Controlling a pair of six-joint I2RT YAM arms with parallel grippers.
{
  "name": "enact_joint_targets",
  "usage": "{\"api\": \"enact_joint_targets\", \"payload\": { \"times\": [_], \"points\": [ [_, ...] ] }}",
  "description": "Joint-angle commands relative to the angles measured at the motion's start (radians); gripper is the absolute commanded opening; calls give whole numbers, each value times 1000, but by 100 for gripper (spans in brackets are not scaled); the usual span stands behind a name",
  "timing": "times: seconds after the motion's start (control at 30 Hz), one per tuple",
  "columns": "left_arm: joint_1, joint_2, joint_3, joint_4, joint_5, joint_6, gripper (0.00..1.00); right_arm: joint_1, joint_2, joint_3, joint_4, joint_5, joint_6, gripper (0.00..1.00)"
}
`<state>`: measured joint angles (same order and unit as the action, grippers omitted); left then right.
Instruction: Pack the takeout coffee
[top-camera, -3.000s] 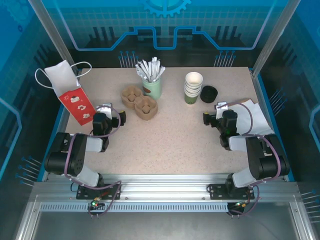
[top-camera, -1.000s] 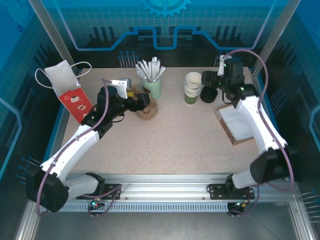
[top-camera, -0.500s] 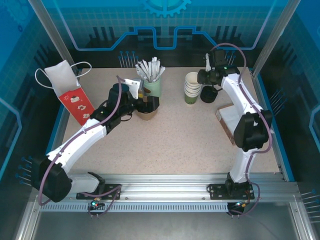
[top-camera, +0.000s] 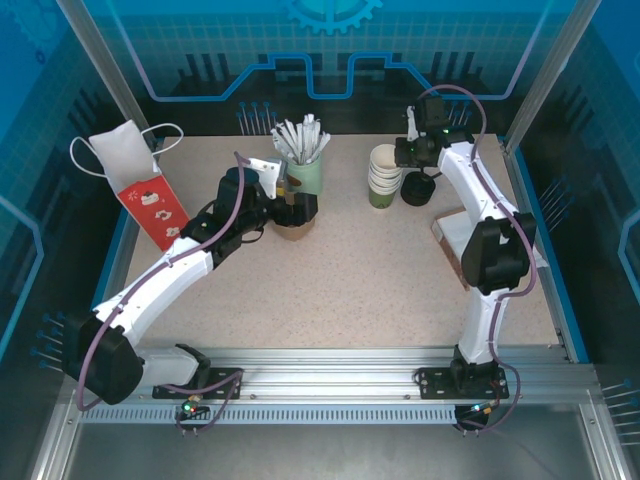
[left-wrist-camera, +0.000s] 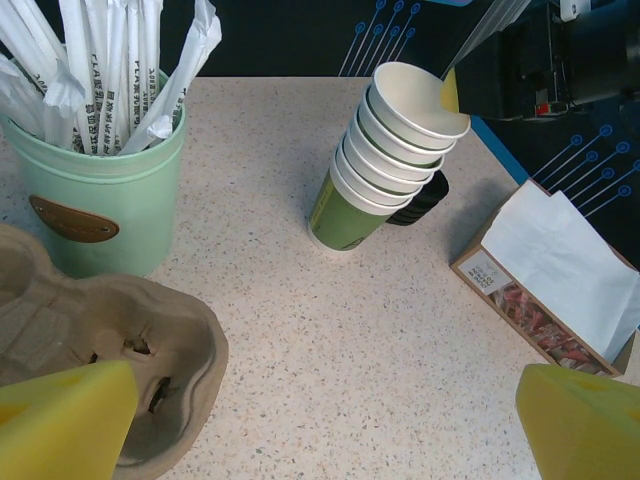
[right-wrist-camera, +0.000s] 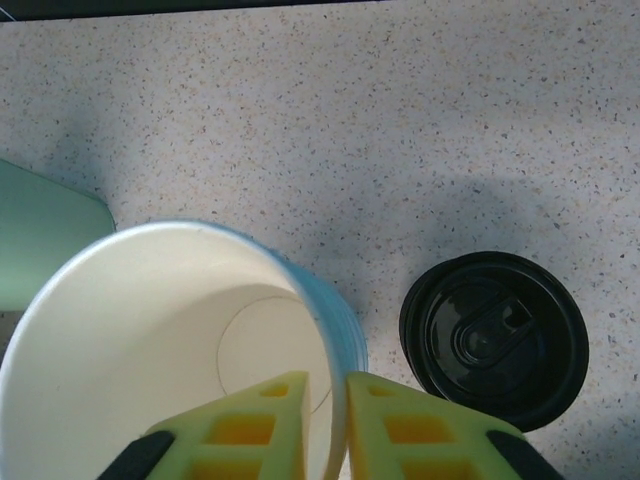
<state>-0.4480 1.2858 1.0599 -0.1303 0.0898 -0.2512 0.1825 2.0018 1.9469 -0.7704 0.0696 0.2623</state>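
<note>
Pinching the wall of the top cup (right-wrist-camera: 150, 330), the right gripper (right-wrist-camera: 327, 405) had 1 yellow finger inside the white rim and 1 outside. The 2 pads were drawn nearly together, with only the paper between them. That straddling hold suited peeling a single cup off the stack (top-camera: 387, 178), which stood near the far edge of the worktop (top-camera: 350, 290), toward its far right corner.

A pile of loose black lids stood just beside that stack on the side nearer the right edge, apart from the fingers. The wrist view showed its round black top lid from above. There was no cup under it, only more lids. Nothing was holding the lids, so by my reading the packing itself had not begun.

The left gripper (left-wrist-camera: 325, 425) hung with its fingers spread as wide as they went and nothing between them, high above the moulded cup carrier (left-wrist-camera: 110, 330). The carrier lay beside the pale green cup (left-wrist-camera: 95, 200) of white sticks, near the middle of the far edge. That open pose looked like readiness to steady or take the carrier, whose wells would keep a cup upright.

A napkin box (left-wrist-camera: 545, 270) lay by the right edge and a red bag (top-camera: 150, 205) by the left edge, both clear of the arms.
</note>
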Motion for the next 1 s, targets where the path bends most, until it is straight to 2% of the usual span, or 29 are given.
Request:
{"api": "enact_joint_targets", "payload": {
  "times": [0.0,0.53,0.83,0.97],
  "points": [
    [-6,-16,9,-8,-16,24,99,7,20,42,-29,-17,3,15],
    [-6,-27,0,-19,-27,27,99,7,-34,82,-35,-28,51,9],
    [-7,-63,-18,-5,-32,-32,99,14,-151,171,-92,-62,69,8],
    [-7,-87,-52,31,-15,-84,99,28,-247,139,-107,-74,65,8]
  ]
}}
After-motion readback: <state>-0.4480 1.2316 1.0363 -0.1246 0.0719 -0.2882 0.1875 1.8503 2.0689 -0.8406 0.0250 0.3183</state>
